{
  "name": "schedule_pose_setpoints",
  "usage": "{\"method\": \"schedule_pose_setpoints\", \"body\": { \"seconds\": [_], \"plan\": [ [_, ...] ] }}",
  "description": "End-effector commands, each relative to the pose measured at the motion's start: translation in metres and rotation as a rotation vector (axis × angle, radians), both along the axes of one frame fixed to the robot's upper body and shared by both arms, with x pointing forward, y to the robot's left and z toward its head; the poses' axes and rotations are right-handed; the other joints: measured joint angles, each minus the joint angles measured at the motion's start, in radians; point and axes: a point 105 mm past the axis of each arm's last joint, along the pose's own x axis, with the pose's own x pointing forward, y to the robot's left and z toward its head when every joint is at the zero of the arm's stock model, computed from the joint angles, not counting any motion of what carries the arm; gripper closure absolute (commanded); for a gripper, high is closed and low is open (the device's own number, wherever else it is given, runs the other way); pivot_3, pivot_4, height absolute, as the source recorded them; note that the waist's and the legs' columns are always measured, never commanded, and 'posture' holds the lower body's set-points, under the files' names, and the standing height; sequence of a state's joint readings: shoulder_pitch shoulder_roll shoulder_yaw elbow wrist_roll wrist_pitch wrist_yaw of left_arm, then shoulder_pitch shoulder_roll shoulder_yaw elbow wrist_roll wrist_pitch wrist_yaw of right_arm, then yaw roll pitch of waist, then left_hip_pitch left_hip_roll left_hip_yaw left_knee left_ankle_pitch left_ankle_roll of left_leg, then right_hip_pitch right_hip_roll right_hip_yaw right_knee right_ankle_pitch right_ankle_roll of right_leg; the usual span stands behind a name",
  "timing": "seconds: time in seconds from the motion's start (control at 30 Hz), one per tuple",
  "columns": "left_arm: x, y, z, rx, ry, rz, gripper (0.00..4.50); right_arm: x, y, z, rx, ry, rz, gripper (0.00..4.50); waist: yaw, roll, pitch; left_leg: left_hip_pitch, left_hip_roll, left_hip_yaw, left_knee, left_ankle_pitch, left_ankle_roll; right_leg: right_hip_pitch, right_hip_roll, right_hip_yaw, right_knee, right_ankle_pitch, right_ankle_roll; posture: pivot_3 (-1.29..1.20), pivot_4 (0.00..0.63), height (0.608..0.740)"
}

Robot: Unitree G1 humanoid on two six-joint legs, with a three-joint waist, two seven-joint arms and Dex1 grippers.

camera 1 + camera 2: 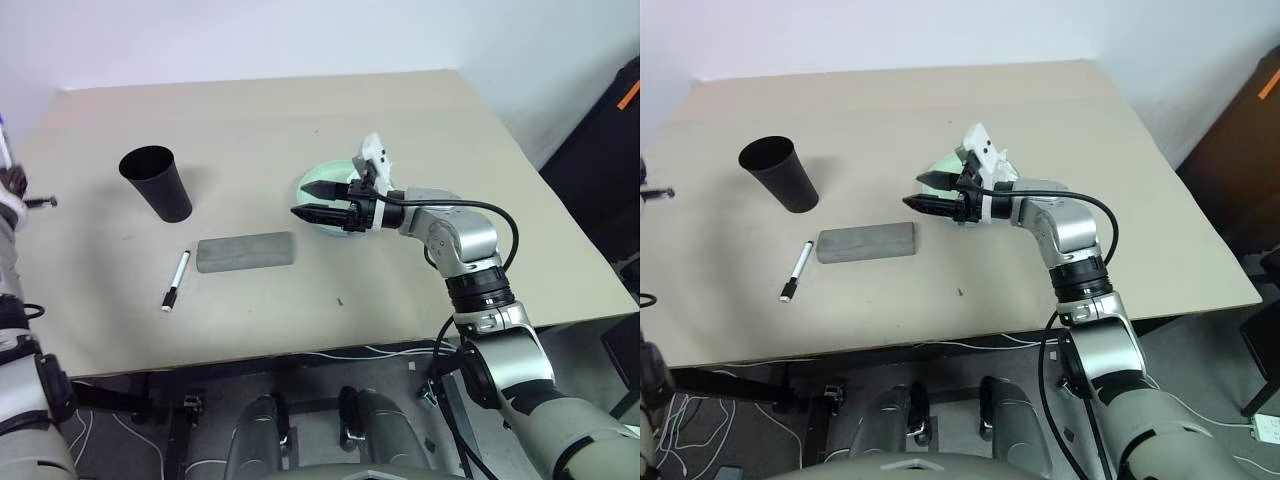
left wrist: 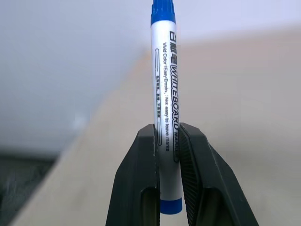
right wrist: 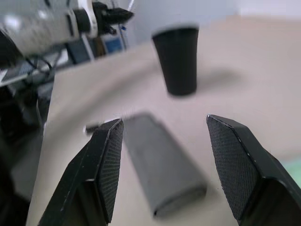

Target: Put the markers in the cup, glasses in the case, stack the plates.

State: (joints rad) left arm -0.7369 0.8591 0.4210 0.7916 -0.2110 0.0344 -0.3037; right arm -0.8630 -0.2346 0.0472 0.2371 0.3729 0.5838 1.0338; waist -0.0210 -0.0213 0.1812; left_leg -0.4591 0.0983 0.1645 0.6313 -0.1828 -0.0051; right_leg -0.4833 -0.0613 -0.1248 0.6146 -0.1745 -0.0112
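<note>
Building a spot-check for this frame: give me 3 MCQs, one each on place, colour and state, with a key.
1. Where does the black-capped marker lie?
A. inside the cup
B. on the table, just beside one end of the grey case
C. on the green plate

2. What colour is the cap of the marker in the left gripper?
A. blue
B. red
C. green

3. How do the right gripper's jaws stand?
A. shut on the case
B. shut on a plate
C. open, holding nothing

Key: 1 B, the marker rests on the table off the end of the case, in front of the cup. 2 A, the blue marker is clamped in the left gripper. 3 C, the right gripper shows a wide gap with nothing between its jaws.
</note>
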Motion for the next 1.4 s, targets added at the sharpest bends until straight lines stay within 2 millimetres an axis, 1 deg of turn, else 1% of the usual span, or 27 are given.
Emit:
{"method": "schedule_pose_setpoints", "body": {
  "seconds": [0.03, 0.17, 0.2, 0.27, 0.33, 0.37, 0.47, 0.53, 0.63, 0.77, 0.87, 1.03, 1.27, 1.4],
  "plan": [
    [-0.001, -0.020, 0.038, 0.083, -0.204, -0.129, 4.23, -0.004, -0.004, 0.019, 0.070, -0.028, -0.003, 1.52, 0.003, 0.000, 0.000, -0.001, 0.000, 0.000, 0.001, 0.000, 0.000, 0.000, 0.000, 0.000, 0.000, 0.000, 0.001, 0.00, 0.150, 0.740],
    [0.008, -0.062, 0.048, 0.056, -0.308, -0.413, 4.23, -0.008, -0.009, 0.014, 0.051, -0.038, -0.016, 1.52, 0.006, 0.000, 0.000, -0.002, -0.003, 0.003, 0.003, 0.001, 0.000, 0.001, 0.002, 0.001, 0.000, -0.001, 0.009, 0.00, 0.150, 0.740],
    [0.009, -0.070, 0.050, 0.056, -0.329, -0.461, 4.23, -0.008, -0.010, 0.010, 0.036, -0.025, -0.027, 1.36, 0.006, 0.000, 0.000, -0.002, -0.004, 0.003, 0.003, 0.001, 0.000, 0.001, 0.002, 0.001, 0.000, -0.002, 0.010, 0.00, 0.150, 0.740],
    [0.007, -0.078, 0.051, 0.048, -0.371, -0.523, 4.23, -0.004, -0.012, 0.001, -0.002, -0.010, -0.061, 0.95, 0.006, 0.000, 0.000, -0.002, -0.004, 0.005, 0.003, 0.001, 0.002, 0.001, 0.002, 0.001, 0.001, -0.002, 0.011, 0.00, 0.150, 0.740],
    [0.006, -0.085, 0.050, 0.034, -0.402, -0.573, 4.23, -0.005, -0.012, -0.002, -0.012, -0.011, -0.063, 0.27, 0.004, 0.000, 0.000, -0.002, -0.004, 0.004, 0.004, 0.002, 0.002, 0.001, 0.003, 0.001, 0.001, -0.002, 0.011, 0.00, 0.150, 0.740],
    [0.006, -0.088, 0.048, 0.035, -0.408, -0.592, 4.23, -0.007, -0.012, -0.002, -0.011, -0.012, -0.061, 0.02, 0.003, 0.000, 0.000, -0.001, -0.004, 0.004, 0.005, 0.001, 0.002, 0.002, 0.004, 0.001, 0.002, -0.002, 0.011, 0.00, 0.150, 0.740],
    [0.008, -0.101, 0.039, 0.044, -0.396, -0.667, 4.23, -0.005, -0.013, -0.003, -0.011, -0.016, -0.088, 0.02, 0.002, 0.000, 0.000, -0.001, -0.001, 0.002, 0.009, 0.001, 0.001, 0.003, 0.006, 0.001, 0.004, -0.002, 0.011, 0.00, 0.150, 0.740],
    [0.010, -0.106, 0.035, 0.033, -0.397, -0.692, 4.23, -0.002, -0.015, -0.004, -0.013, -0.019, -0.120, 0.02, 0.004, 0.000, 0.000, -0.001, 0.001, -0.001, 0.013, 0.001, 0.000, 0.004, 0.007, 0.000, 0.006, -0.003, 0.013, 0.00, 0.150, 0.740],
    [0.016, -0.112, 0.028, 0.013, -0.379, -0.708, 4.23, 0.002, -0.018, -0.005, -0.020, -0.021, -0.156, 0.02, 0.005, 0.000, 0.000, -0.001, 0.001, -0.003, 0.015, 0.001, 0.000, 0.005, 0.007, 0.000, 0.005, -0.004, 0.010, 0.00, 0.150, 0.740],
    [0.028, -0.119, 0.017, -0.020, -0.345, -0.706, 4.23, 0.007, -0.021, -0.015, -0.084, -0.018, -0.205, 0.02, 0.007, 0.000, 0.000, -0.001, 0.001, -0.003, 0.015, 0.000, 0.000, 0.006, 0.006, 0.000, 0.004, -0.001, 0.011, 0.00, 0.150, 0.740],
    [0.036, -0.122, 0.011, -0.044, -0.330, -0.701, 4.23, 0.007, -0.023, -0.018, -0.101, -0.019, -0.208, 0.02, 0.008, 0.000, 0.000, -0.001, 0.001, -0.004, 0.015, 0.000, 0.000, 0.006, 0.005, -0.001, 0.003, -0.001, 0.011, 0.00, 0.150, 0.740],
    [0.044, -0.127, -0.005, -0.042, -0.269, -0.679, 4.23, 0.006, -0.024, -0.019, -0.126, -0.039, -0.219, 0.02, 0.004, 0.000, 0.000, -0.001, 0.001, -0.003, 0.016, 0.001, 0.001, 0.006, 0.006, 0.000, 0.003, -0.001, 0.011, 0.00, 0.150, 0.740],
    [0.043, -0.116, -0.012, -0.037, -0.246, -0.616, 4.23, 0.005, -0.029, -0.025, -0.150, -0.049, -0.233, 0.02, 0.005, 0.000, 0.000, -0.002, 0.001, -0.004, 0.015, 0.001, 0.001, 0.005, 0.009, 0.000, 0.003, 0.000, 0.013, 0.00, 0.150, 0.740],
    [0.044, -0.114, -0.016, -0.026, -0.219, -0.602, 4.23, 0.009, -0.032, -0.028, -0.168, -0.051, -0.256, 0.02, 0.005, 0.000, 0.000, -0.002, 0.002, -0.004, 0.016, 0.001, 0.001, 0.005, 0.009, 0.001, 0.003, -0.002, 0.011, 0.00, 0.150, 0.740]
  ]
}}
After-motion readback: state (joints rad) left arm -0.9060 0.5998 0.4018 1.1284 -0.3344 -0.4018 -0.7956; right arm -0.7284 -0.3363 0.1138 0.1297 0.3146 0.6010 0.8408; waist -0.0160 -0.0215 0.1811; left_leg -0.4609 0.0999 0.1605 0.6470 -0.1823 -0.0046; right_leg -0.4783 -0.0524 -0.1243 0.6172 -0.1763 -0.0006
